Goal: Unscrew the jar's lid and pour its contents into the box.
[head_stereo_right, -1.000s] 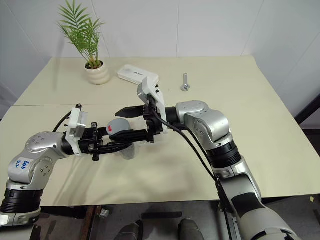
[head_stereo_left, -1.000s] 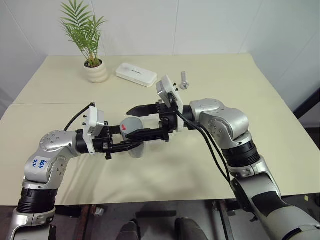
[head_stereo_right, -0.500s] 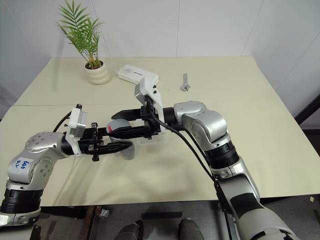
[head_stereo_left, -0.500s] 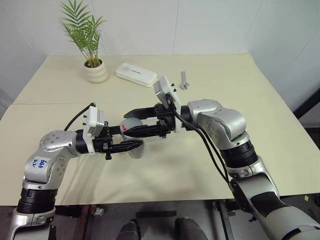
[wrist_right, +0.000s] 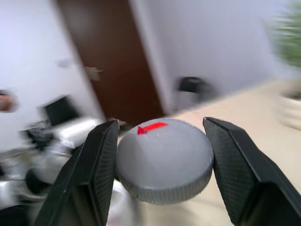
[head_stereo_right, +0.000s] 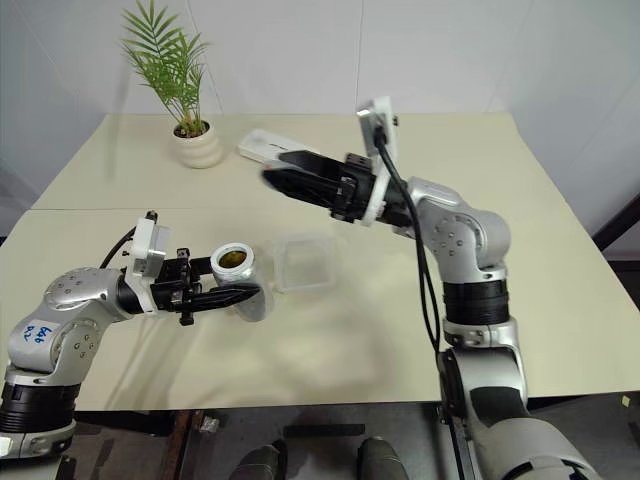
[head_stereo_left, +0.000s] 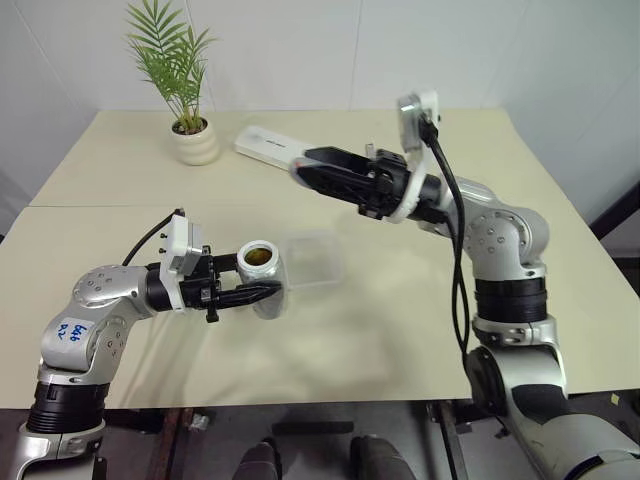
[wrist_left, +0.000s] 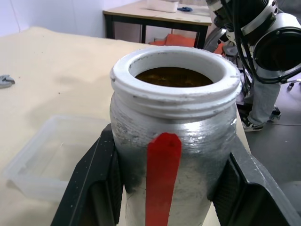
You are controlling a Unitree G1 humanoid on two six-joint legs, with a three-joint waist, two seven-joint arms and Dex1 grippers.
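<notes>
1. Left gripper (head_stereo_left: 262, 292) clamped on the jar (head_stereo_left: 264, 276), one black finger on each side of its body; held upright above the table (head_stereo_left: 420, 320), mouth up.
2. Jar is uncapped: white threaded rim, brownish inside seen in left wrist view; contents too unclear to make out. Red stripe (wrist_left: 162, 181) runs up the side facing the wrist cam, btwn the fingers.
3. Right gripper (head_stereo_left: 305, 165) raised high over the table's far part, well apart from the jar, pointing to the robot's left. It grips the lid (wrist_right: 163, 160), a round grey cap w/ ribbed edge and a small red mark on top, pinched btwn both fingers.
4. Box (head_stereo_left: 315, 259), clear plastic, sits on the table just beside the jar, on its right; looks empty.
5. Far side of table: plant pot (head_stereo_left: 195, 143) w/ green fronds at far left, flat white case (head_stereo_left: 265, 146) near it, partly behind the right gripper's fingers.
</notes>
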